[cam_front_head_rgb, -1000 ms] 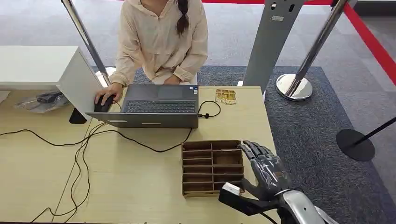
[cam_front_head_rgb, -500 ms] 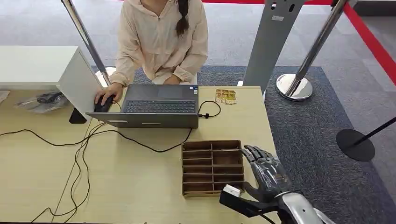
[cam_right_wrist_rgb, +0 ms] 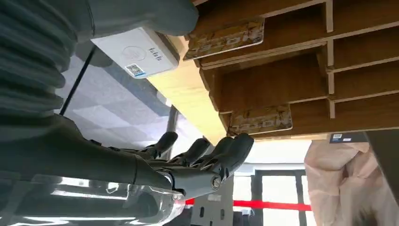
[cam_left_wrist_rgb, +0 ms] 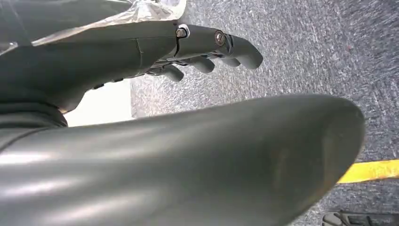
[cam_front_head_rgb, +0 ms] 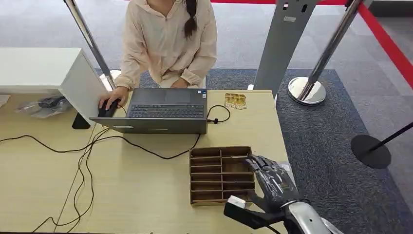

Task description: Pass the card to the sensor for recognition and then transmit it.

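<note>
A brown wooden card tray (cam_front_head_rgb: 214,175) with several slots lies on the table in front of me. The right wrist view shows two patterned cards (cam_right_wrist_rgb: 225,38) (cam_right_wrist_rgb: 261,119) lying in its slots (cam_right_wrist_rgb: 282,80). My right hand (cam_front_head_rgb: 272,181) hovers over the tray's right-hand slots, fingers (cam_right_wrist_rgb: 207,153) spread, holding nothing. A small white sensor box (cam_front_head_rgb: 237,201) (cam_right_wrist_rgb: 136,52) with a QR label sits by the tray's right side, close to my thumb. My left hand (cam_left_wrist_rgb: 207,49) hangs beside my body over grey carpet, fingers loosely extended and empty.
A person (cam_front_head_rgb: 168,44) sits across the table at a grey laptop (cam_front_head_rgb: 163,113), one hand on a mouse (cam_front_head_rgb: 108,108). Black cables (cam_front_head_rgb: 87,156) trail over the left of the table. A gold packet (cam_front_head_rgb: 235,100) lies near the far edge. Stanchion posts (cam_front_head_rgb: 307,87) stand on the carpet to the right.
My right hand has barely moved, its fingertips still at the tray's right-hand slots. The person and the laptop have not moved.
</note>
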`<action>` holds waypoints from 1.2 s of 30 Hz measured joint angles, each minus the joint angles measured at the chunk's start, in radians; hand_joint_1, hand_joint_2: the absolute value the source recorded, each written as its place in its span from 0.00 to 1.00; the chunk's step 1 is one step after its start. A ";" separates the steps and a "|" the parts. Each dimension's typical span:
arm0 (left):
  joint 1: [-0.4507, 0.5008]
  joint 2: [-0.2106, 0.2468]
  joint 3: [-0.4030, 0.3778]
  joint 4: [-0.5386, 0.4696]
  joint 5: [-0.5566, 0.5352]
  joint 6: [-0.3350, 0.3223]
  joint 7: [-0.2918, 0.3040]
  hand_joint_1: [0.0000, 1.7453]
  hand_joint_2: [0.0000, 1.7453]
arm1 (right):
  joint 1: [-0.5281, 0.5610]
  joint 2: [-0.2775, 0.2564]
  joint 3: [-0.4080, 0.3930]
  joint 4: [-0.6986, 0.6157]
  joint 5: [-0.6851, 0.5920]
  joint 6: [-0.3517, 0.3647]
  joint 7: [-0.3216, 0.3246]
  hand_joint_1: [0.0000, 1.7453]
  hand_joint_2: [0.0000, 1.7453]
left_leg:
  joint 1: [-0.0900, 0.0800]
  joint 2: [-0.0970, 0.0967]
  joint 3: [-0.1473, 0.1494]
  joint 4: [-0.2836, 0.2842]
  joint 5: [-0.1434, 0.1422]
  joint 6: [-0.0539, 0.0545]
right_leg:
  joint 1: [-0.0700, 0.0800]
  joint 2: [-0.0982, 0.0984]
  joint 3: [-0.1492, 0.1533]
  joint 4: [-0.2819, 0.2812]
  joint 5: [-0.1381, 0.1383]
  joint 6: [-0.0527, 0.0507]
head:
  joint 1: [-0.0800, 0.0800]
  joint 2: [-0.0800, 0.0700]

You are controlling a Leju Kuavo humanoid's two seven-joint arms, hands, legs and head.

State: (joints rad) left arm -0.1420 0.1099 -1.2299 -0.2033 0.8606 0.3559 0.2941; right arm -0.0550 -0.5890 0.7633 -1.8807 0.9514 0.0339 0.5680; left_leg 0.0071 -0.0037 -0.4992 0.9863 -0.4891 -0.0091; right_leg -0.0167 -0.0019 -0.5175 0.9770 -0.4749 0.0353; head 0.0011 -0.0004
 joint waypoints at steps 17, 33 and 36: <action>0.000 0.000 0.000 0.000 -0.006 0.000 -0.005 0.00 0.00 | -0.021 0.058 0.019 0.053 0.010 -0.031 -0.017 0.41 1.00 | 0.000 0.000 0.000 0.000 0.000 0.000 | 0.000 0.000 0.000 0.000 0.000 0.000 | 0.000 0.000; 0.000 0.006 0.000 0.000 -0.010 0.002 -0.004 0.00 0.00 | -0.018 0.061 0.022 0.063 0.002 -0.043 -0.005 0.43 1.00 | 0.000 0.000 0.000 0.000 0.000 0.000 | 0.000 0.000 0.000 0.000 0.000 0.000 | 0.000 0.000; 0.000 0.006 0.000 0.000 -0.010 0.003 -0.002 0.00 0.00 | -0.015 0.061 0.022 0.064 0.000 -0.046 -0.003 0.44 1.00 | 0.000 0.000 0.000 0.000 0.000 0.000 | 0.000 0.000 0.000 0.000 0.000 0.000 | 0.000 0.000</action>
State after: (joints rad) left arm -0.1419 0.1164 -1.2299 -0.2033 0.8511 0.3593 0.2918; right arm -0.0704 -0.5283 0.7851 -1.8170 0.9518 -0.0122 0.5646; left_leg 0.0071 -0.0036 -0.4990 0.9864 -0.4893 -0.0092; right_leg -0.0167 -0.0018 -0.5176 0.9770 -0.4750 0.0353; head 0.0011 -0.0004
